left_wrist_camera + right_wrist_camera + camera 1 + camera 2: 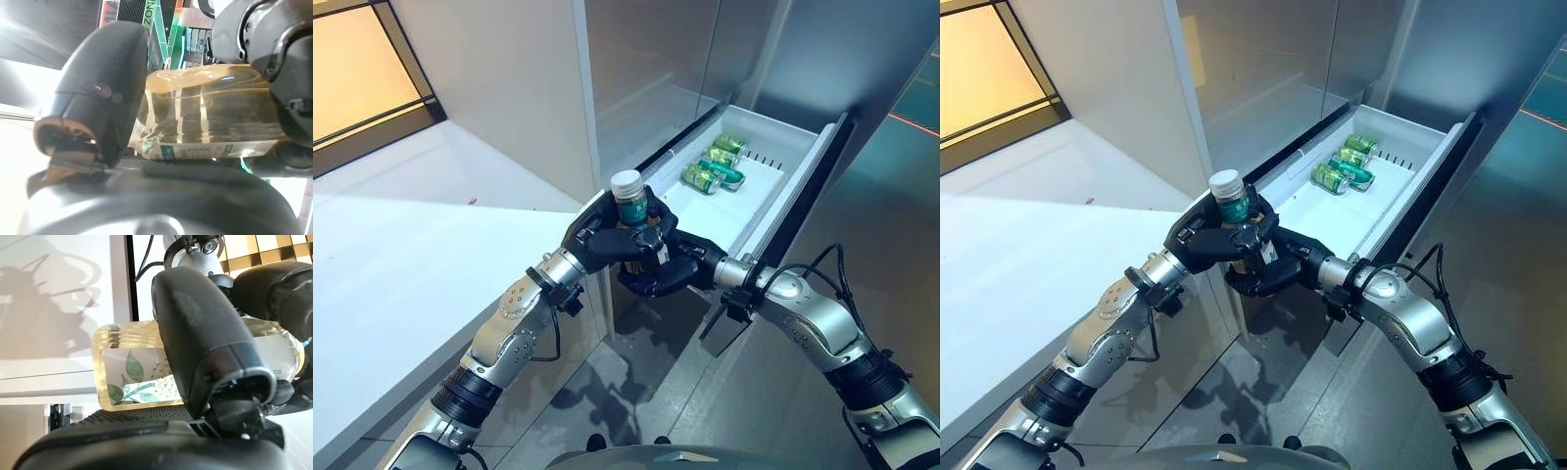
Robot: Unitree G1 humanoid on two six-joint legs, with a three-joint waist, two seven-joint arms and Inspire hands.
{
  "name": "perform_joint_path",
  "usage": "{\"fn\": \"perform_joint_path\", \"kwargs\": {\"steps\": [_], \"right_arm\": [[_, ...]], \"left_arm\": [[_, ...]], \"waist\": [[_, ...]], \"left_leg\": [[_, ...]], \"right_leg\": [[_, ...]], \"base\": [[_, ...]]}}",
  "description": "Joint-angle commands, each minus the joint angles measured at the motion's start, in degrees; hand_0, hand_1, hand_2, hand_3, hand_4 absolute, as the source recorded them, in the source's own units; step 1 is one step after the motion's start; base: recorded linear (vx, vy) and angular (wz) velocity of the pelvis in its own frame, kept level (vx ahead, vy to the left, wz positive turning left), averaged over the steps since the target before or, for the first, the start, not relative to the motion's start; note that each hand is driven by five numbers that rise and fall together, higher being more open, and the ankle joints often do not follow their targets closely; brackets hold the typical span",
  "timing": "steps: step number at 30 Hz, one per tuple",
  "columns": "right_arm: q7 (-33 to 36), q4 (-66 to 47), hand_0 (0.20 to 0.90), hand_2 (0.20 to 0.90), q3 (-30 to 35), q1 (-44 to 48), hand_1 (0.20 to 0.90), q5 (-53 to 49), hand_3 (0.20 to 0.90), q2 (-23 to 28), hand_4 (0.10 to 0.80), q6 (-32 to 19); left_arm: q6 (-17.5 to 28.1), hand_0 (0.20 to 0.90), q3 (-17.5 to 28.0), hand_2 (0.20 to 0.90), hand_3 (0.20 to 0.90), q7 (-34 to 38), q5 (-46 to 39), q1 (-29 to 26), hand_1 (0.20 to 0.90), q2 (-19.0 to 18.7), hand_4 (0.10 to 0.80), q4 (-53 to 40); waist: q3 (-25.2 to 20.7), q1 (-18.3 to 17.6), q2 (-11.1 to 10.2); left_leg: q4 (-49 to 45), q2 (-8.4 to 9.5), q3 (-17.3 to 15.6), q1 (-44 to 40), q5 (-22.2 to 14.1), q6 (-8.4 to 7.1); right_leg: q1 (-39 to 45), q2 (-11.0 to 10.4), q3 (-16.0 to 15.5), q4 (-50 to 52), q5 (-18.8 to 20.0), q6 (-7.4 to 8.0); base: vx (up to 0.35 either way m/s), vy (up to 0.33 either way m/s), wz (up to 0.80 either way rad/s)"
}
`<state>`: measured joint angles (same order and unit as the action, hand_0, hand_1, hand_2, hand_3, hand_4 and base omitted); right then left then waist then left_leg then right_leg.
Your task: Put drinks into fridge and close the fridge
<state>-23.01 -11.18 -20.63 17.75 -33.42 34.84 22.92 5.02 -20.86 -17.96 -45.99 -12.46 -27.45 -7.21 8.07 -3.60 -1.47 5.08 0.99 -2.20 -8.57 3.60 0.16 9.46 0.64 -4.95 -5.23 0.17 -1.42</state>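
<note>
Both my left hand and right hand curl round one upright tea bottle, steadying it mid-handover beside the open fridge drawer; green cans already lie inside.

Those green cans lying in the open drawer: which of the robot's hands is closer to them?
Right, slightly. The right hand grips the tea bottle from the drawer side; the left hand grips it from the counter side. The green cans lie beyond both.
</note>
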Motion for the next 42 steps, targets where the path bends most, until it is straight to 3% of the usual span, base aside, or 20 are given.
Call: {"fn": "perform_joint_path", "kwargs": {"steps": [1, 6, 12, 20, 26, 31, 36, 42], "right_arm": [[3.64, -3.34, 0.300, 0.300, 4.88, 5.10, 0.300, -2.01, 0.200, -6.31, 0.100, -9.88], [11.94, -2.47, 0.300, 0.300, 9.87, 8.64, 0.300, -1.06, 0.200, -3.69, 0.100, -13.47], [21.12, 1.95, 0.300, 0.300, 15.28, 14.68, 0.300, 6.98, 0.200, 0.78, 0.100, -15.97], [30.40, 13.34, 0.300, 0.300, 19.70, 20.76, 0.300, 10.13, 0.200, 8.59, 0.100, -18.59], [34.38, 23.87, 0.300, 0.300, 17.82, 26.51, 0.300, 13.35, 0.200, 15.76, 0.100, -20.39], [35.91, 32.62, 0.300, 0.300, 15.02, 29.53, 0.300, 15.39, 0.200, 18.44, 0.100, -19.49], [34.40, 41.73, 0.300, 0.300, 11.68, 32.05, 0.300, 15.29, 0.200, 20.11, 0.100, -17.54], [32.90, 50.49, 0.300, 0.300, 8.91, 33.69, 0.300, 16.05, 0.200, 21.75, 0.100, -18.00]], "left_arm": [[13.41, 0.900, -3.22, 0.900, 0.900, -5.33, -1.26, -10.67, 0.900, 7.80, 0.800, -6.93], [19.70, 0.900, -1.67, 0.900, 0.900, -2.65, 4.36, -10.64, 0.900, 6.57, 0.800, -7.38], [23.56, 0.900, 0.86, 0.900, 0.900, 2.24, 9.71, -10.74, 0.900, 5.54, 0.800, -7.74], [19.83, 0.900, 2.36, 0.900, 0.900, 1.58, 8.00, -9.21, 0.900, 4.96, 0.800, -6.99], [17.91, 0.900, 1.19, 0.900, 0.900, 1.29, 7.76, -8.04, 0.900, 3.75, 0.800, -4.40], [10.42, 0.900, 0.76, 0.900, 0.900, -3.18, 4.48, -4.52, 0.900, 2.93, 0.800, -1.82], [-2.94, 0.900, -2.48, 0.900, 0.900, -9.33, 0.81, 2.49, 0.900, 0.47, 0.800, 1.02], [-9.39, 0.900, -6.35, 0.900, 0.900, -10.12, 4.26, 10.19, 0.900, -3.46, 0.800, 8.38]], "waist": [[-4.31, 0.15, -0.60], [-4.43, 0.50, -0.64], [-4.71, 1.31, -0.93], [-4.97, 3.11, -1.25], [-4.73, 5.00, -1.19], [-4.53, 7.29, -1.09], [-3.60, 9.48, -0.54], [-1.75, 11.34, 0.68]], "left_leg": [[-0.08, 0.56, -1.94, -1.40, -5.67, 1.13], [-0.08, 0.61, -1.73, -1.03, -5.54, 1.13], [-0.08, 0.77, -0.88, -0.85, -5.70, 1.09], [-0.08, 1.00, 1.09, -0.79, -5.62, 0.95], [-0.08, 1.29, 2.82, -0.61, -5.24, 0.75], [-0.08, 1.42, 4.27, -0.42, -4.87, 0.36], [-0.27, 1.19, 5.21, -0.45, -4.82, -0.18], [-1.02, 0.90, 5.74, 1.23, -3.97, -0.64]], "right_leg": [[-1.14, 0.24, 0.52, 2.70, -1.34, 3.89], [-1.51, 0.23, 0.39, 2.80, -1.15, 3.69], [-1.58, 0.23, 0.06, 2.94, -1.31, 3.47], [-1.21, 0.20, -0.90, 3.24, -1.72, 3.16], [-0.74, -0.04, -2.31, 3.31, -1.94, 3.03], [-0.10, -0.32, -4.19, 3.12, -2.23, 2.91], [0.65, -0.48, -6.05, 2.87, -2.82, 2.81], [-0.23, -0.76, -7.68, 3.14, -3.05, 2.49]], "base": [[0.000, 0.000, 0.00], [0.000, 0.000, 0.00], [0.001, -0.002, 0.01], [0.007, -0.006, 0.03], [0.019, -0.020, 0.14], [0.055, -0.033, 0.11], [0.089, -0.039, 0.18], [0.030, -0.018, 0.18]]}}
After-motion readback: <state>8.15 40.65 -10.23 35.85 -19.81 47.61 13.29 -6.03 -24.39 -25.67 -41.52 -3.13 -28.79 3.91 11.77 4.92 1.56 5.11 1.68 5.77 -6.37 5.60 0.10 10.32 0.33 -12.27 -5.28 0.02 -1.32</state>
